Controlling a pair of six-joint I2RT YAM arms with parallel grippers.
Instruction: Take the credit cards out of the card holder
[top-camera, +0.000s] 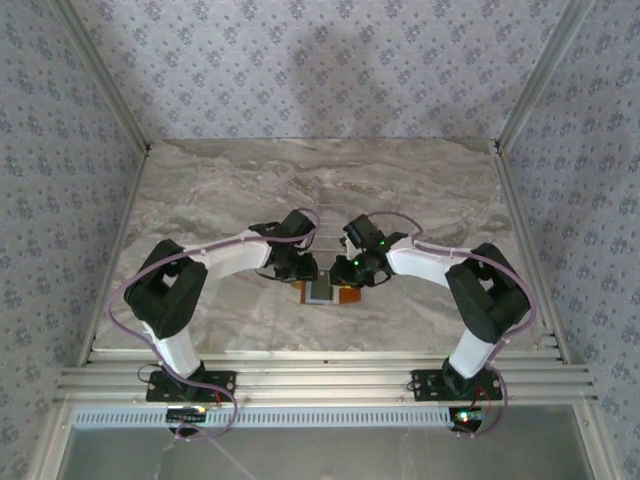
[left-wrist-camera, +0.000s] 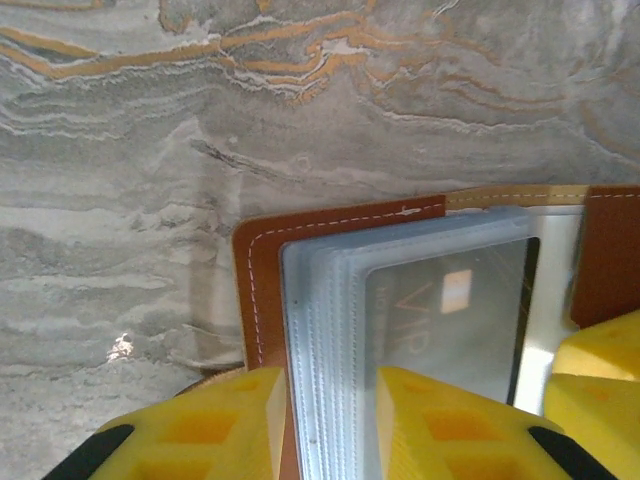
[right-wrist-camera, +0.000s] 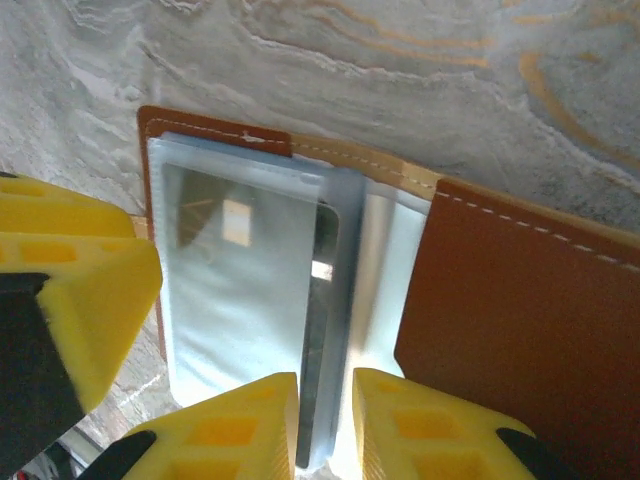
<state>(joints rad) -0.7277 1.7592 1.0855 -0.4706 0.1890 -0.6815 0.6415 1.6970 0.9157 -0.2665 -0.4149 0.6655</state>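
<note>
The orange-brown card holder (top-camera: 345, 294) lies open on the marble table, with both grippers down on it. In the left wrist view its leather cover (left-wrist-camera: 262, 290) frames a stack of clear sleeves (left-wrist-camera: 320, 330), and a grey card marked VIP (left-wrist-camera: 450, 310) sits in the top sleeve. My left gripper (left-wrist-camera: 332, 420) (top-camera: 303, 272) is part open over the edge of that sleeve stack. The right wrist view has the leather flap (right-wrist-camera: 510, 310) at right and a pale card (right-wrist-camera: 240, 280) in a sleeve at left. A dark credit card (right-wrist-camera: 318, 330) stands edge-on between them, with my right gripper (right-wrist-camera: 325, 420) (top-camera: 350, 272) part open around it.
Bare marble table (top-camera: 230, 190) stretches behind and to both sides of the holder. Patterned walls close in the workspace, and an aluminium rail (top-camera: 320, 378) runs along the near edge. The other arm's yellow finger (right-wrist-camera: 70, 280) sits close at the left of the right wrist view.
</note>
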